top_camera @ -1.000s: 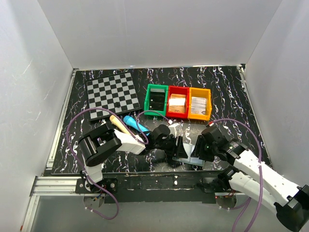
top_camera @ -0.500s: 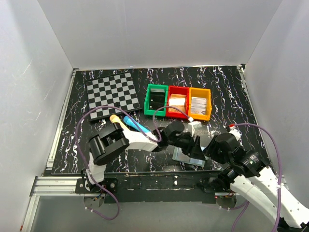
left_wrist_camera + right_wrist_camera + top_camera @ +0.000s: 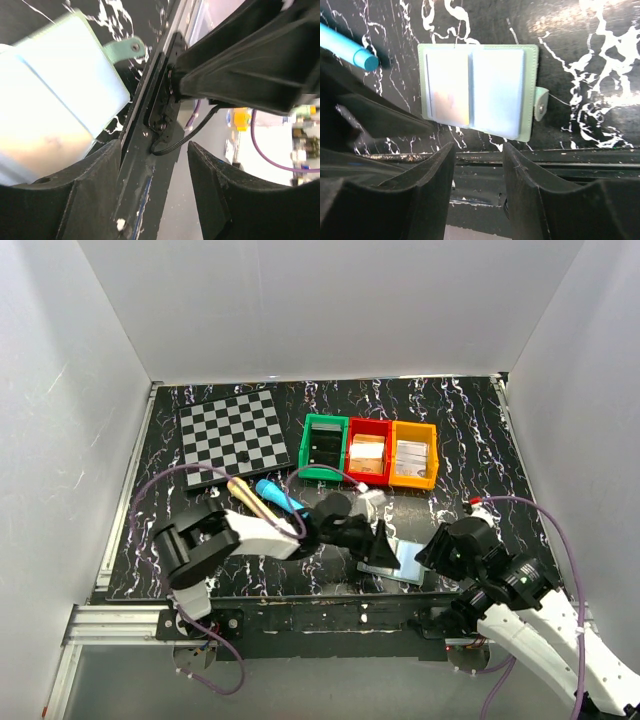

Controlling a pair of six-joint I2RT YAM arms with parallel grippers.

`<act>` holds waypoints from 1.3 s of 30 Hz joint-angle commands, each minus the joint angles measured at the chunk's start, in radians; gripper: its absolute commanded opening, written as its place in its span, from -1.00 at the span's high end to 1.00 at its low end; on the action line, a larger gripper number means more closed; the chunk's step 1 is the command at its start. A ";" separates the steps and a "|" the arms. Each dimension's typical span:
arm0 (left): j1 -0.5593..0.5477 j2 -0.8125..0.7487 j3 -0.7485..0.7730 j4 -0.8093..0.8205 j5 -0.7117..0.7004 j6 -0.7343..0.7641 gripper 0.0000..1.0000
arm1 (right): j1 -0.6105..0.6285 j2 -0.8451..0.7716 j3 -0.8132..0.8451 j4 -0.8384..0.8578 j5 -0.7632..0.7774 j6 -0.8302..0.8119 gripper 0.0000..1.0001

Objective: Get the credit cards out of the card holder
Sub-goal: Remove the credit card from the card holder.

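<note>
The card holder (image 3: pixel 402 563) lies open and flat near the table's front edge, its two pale blue-grey panels up. In the right wrist view the card holder (image 3: pixel 477 95) has its tab at the right, and a faint brownish tint shows on its left panel. No credit card lies apart from it. My left gripper (image 3: pixel 383 543) is open and empty at the holder's left edge; in its own view the left gripper (image 3: pixel 154 150) straddles the table's front rail, with the card holder (image 3: pixel 60 95) to the left. My right gripper (image 3: pixel 432 552) is open and empty just right of it; the right gripper (image 3: pixel 476 150) sits over the front rail.
A checkered board (image 3: pixel 232 432) lies at the back left. Green (image 3: pixel 324 445), red (image 3: pixel 367 450) and orange (image 3: pixel 413 453) bins stand in a row behind the holder. A blue pen (image 3: pixel 278 497) and a tan-handled tool (image 3: pixel 245 492) lie by the left arm. The front rail (image 3: pixel 530 160) runs right below the holder.
The right arm has drawn up and a little to the right, still close to the holder. The left gripper reached right to the holder, then came back a little. The holder now lies open and flat.
</note>
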 commanded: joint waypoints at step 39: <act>0.027 -0.034 0.043 -0.298 -0.293 0.031 -0.18 | -0.011 0.467 -0.130 0.313 -0.133 -0.059 0.62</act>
